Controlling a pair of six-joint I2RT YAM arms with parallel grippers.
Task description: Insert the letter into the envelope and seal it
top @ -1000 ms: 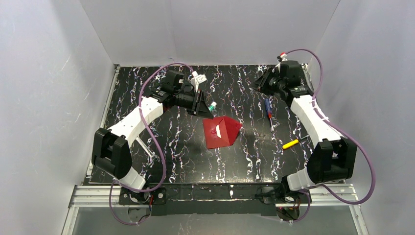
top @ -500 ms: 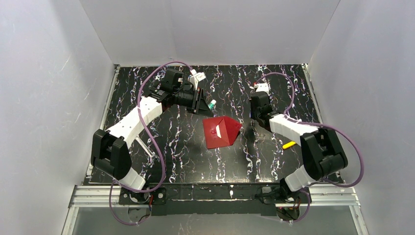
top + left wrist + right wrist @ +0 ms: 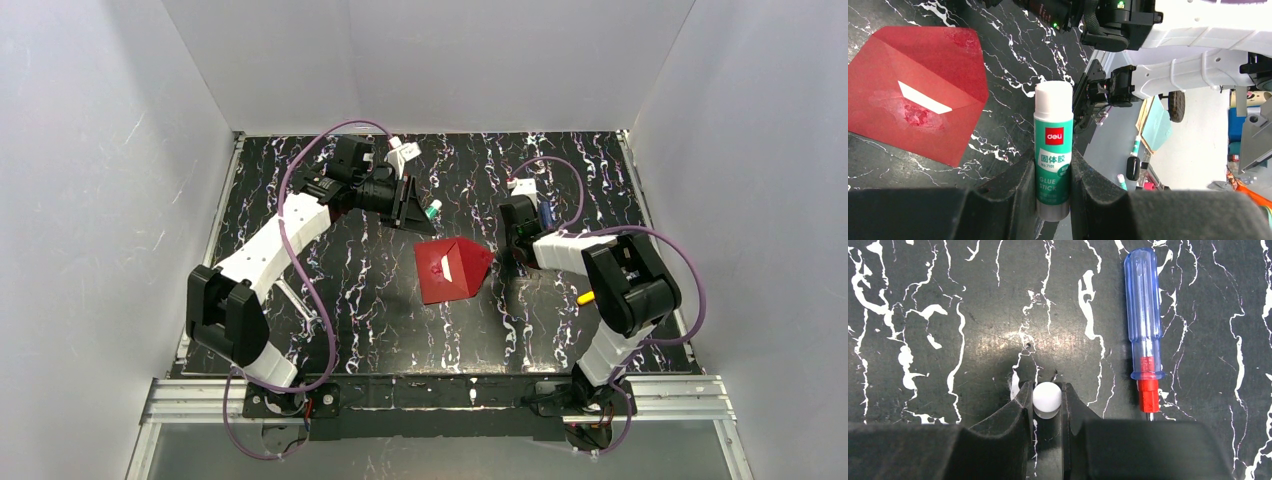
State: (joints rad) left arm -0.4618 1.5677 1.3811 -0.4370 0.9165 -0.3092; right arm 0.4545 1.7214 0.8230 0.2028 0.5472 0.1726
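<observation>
The left gripper (image 3: 1053, 165) clamps a green glue stick (image 3: 1053, 115), near the red envelope (image 3: 450, 270). The right gripper (image 3: 1047, 402) pinches a small white round piece (image 3: 1047, 396) beside a blue screwdriver (image 3: 1144, 325).

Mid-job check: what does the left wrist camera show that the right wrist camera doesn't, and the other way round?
Left wrist only: the left gripper shut on a green-and-white glue stick, and beyond it the red envelope lying flat, with a pale strip showing at its flap.
Right wrist only: the right gripper shut on a small white round piece, possibly a cap, and a blue-handled screwdriver lying apart to one side.
Both: the black marbled table, and fingers closed on something.
</observation>
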